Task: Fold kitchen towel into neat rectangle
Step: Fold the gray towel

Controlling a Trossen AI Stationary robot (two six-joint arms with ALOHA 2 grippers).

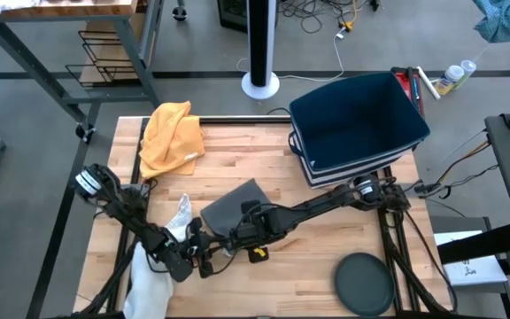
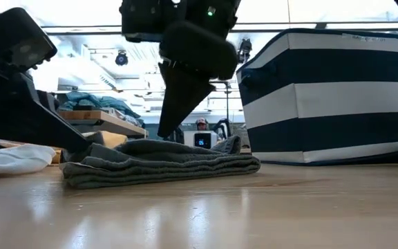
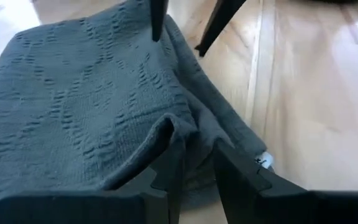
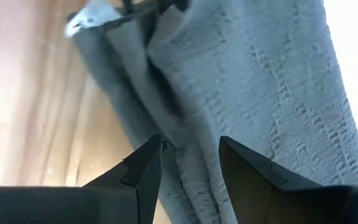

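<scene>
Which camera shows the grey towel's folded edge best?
The left wrist view: the grey towel fills it, layered edge showing. The right wrist view shows that edge too, the low view a flat stack, and the high view mostly arms.

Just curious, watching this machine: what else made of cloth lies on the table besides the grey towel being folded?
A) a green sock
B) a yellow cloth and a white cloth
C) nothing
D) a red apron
B: the high view shows a yellow cloth and a white cloth near the grey towel.

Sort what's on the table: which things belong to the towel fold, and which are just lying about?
Job: grey kitchen towel, left gripper pinching its edge, right gripper right beside the left one.
Lying about: yellow cloth, white cloth, striped bin, dark round disc.
</scene>
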